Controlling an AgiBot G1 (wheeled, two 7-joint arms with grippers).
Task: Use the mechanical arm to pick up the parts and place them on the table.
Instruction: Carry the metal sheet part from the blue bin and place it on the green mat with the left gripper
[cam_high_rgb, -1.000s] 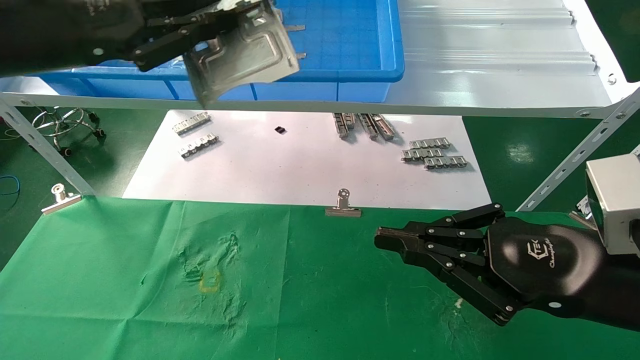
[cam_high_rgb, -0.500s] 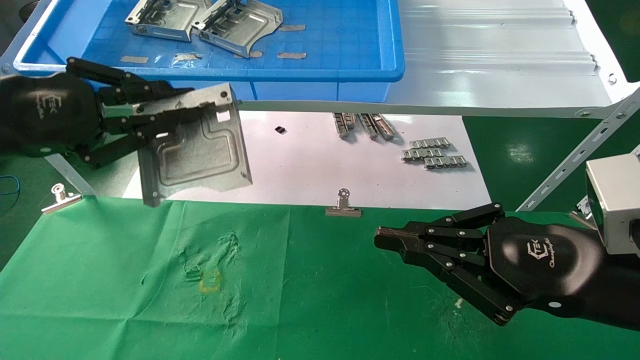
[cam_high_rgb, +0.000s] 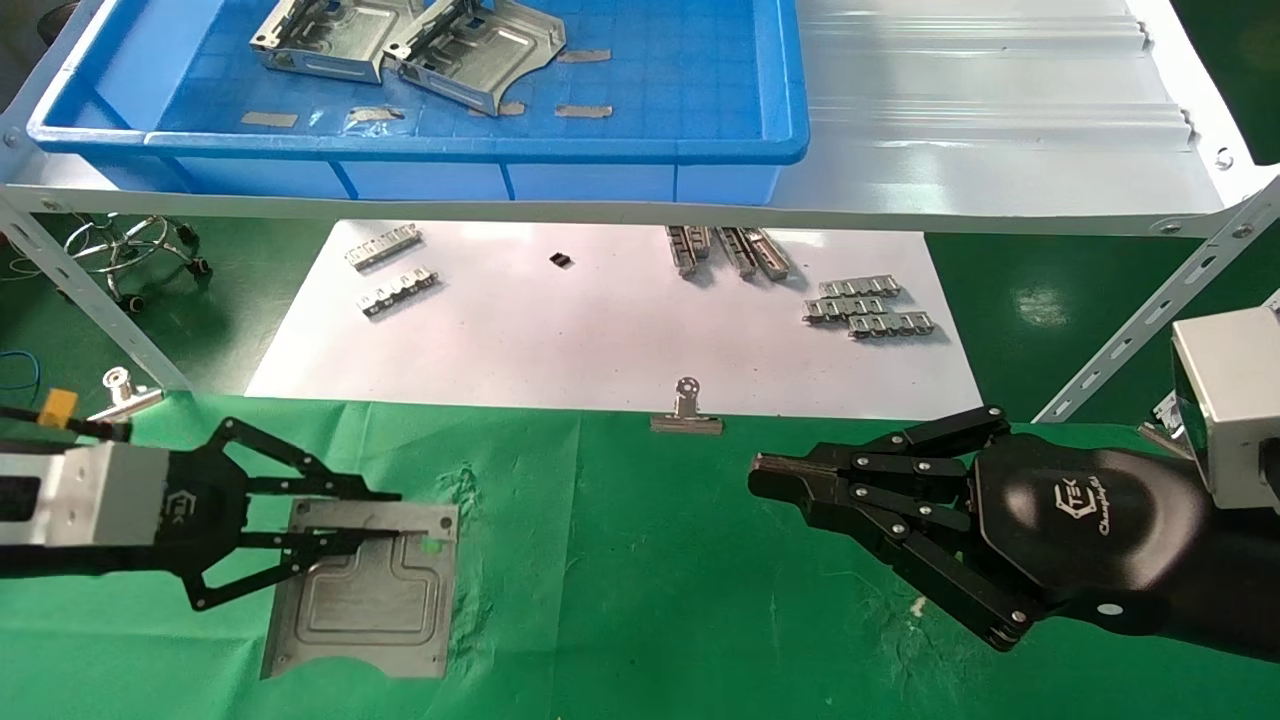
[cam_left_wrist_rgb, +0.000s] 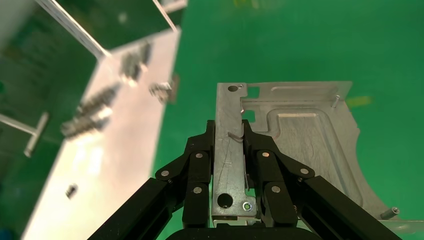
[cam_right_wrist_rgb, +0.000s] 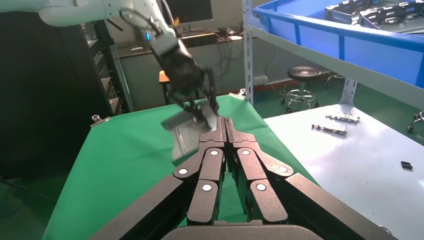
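Gripping one edge strip of a silver bracket (cam_high_rgb: 365, 590), the left gripper (cam_high_rgb: 385, 515) has its fingers (cam_left_wrist_rgb: 200, 165) pinched narrowly on the metal, one on each face of the folded edge. The bracket sits low over the green table (cam_high_rgb: 640, 600), near its left end; contact with the cloth cannot be confirmed. The right gripper (cam_high_rgb: 765, 480) hovers over the table's right part, fingers pressed together, holding nothing. Two more brackets (cam_high_rgb: 400, 40) lie in the blue bin (cam_high_rgb: 700, 140) on the shelf.
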